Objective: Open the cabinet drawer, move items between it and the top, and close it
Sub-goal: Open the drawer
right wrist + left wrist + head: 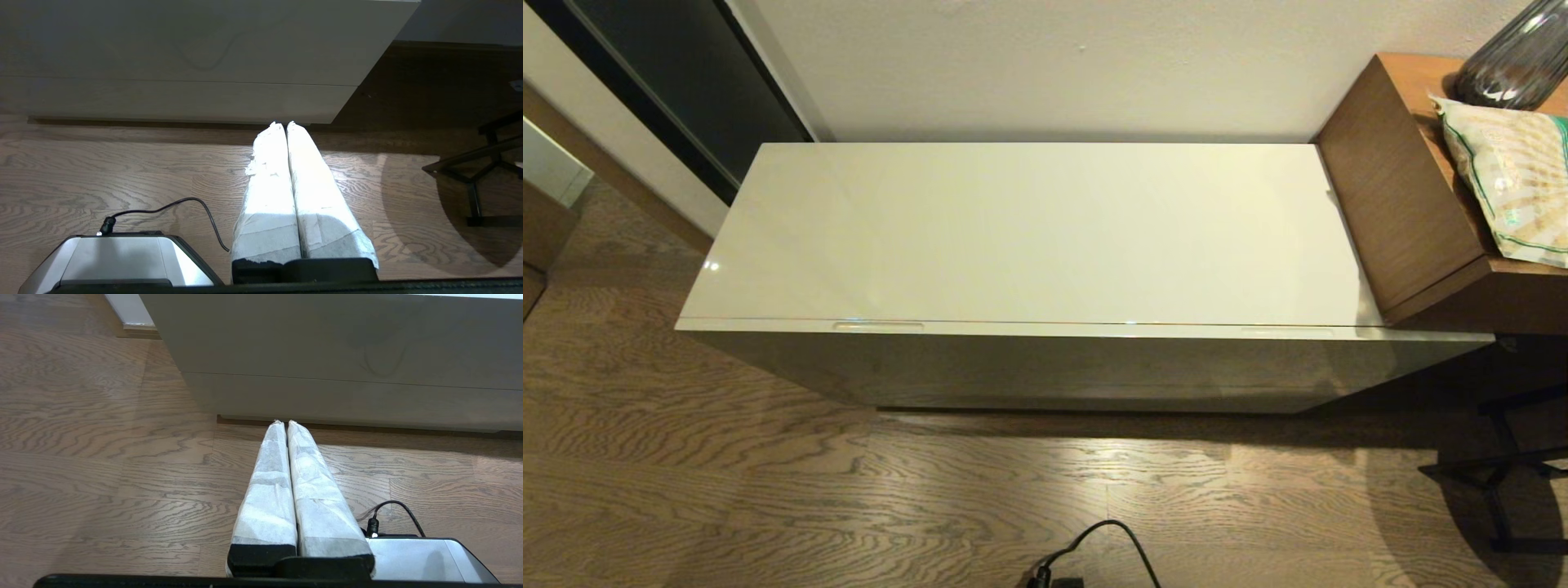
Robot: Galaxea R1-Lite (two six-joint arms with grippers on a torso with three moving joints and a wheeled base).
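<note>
The cabinet drawer (1094, 359) is pushed in flush, and two recessed slots (878, 327) run along its front edge. The top (1029, 237) is a glossy cream-white surface with nothing lying on it. No slipper pairs show in any view. Neither arm appears in the head view. My left gripper (286, 422) hangs low over the wooden floor in front of the cabinet's lower left part (327, 339), shut with its white-wrapped fingers pressed together and empty. My right gripper (284, 123) hangs likewise before the cabinet's lower right part (184, 45), shut and empty.
A brown wooden side table (1396, 212) abuts the cabinet's right end, carrying a snack bag (1515, 180) and a dark glass vase (1515, 61). A black cable (1111, 547) lies on the floor near my base (416, 559). A black stand's legs (1503, 474) are at the right.
</note>
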